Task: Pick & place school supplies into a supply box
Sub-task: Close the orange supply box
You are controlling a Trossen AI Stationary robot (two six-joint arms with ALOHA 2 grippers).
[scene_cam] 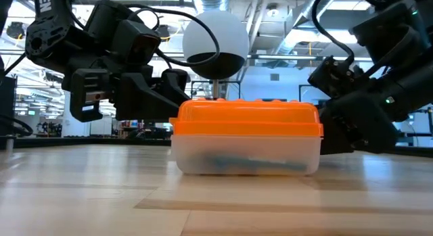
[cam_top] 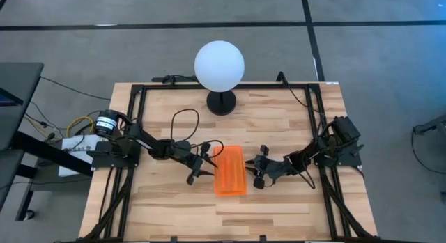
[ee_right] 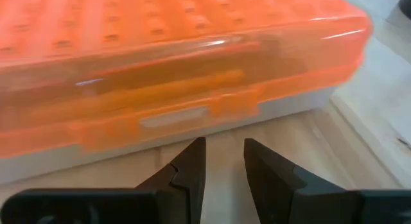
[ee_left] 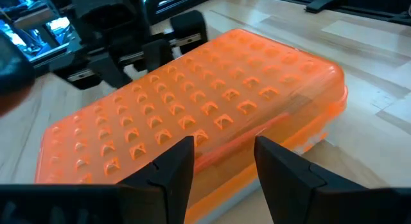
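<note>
The supply box (cam_top: 230,170) lies shut in the middle of the table, with an orange studded lid (ee_left: 212,89) over a clear body (scene_cam: 243,158). Dim shapes of school supplies (scene_cam: 237,163) show through the clear wall; none lie loose on the table. My left gripper (cam_top: 207,161) is open at the box's left long side, its fingertips (ee_left: 183,153) right at the lid's edge. My right gripper (cam_top: 256,170) is open by a narrow gap (ee_right: 225,160) just short of the box's right long side (ee_right: 173,115), with bare wood between. My left gripper stands level at the box's left long side (ee_left: 225,144), its fingers coming from the table's left. Whether its fingertips touch the lid's edge, I cannot tell.
A white globe lamp (cam_top: 219,65) on a black round foot (cam_top: 221,102) stands at the far middle of the table. Black frame rails (cam_top: 132,131) run along the table's left, right and far edges, with cables (cam_top: 185,121) beside the left arm.
</note>
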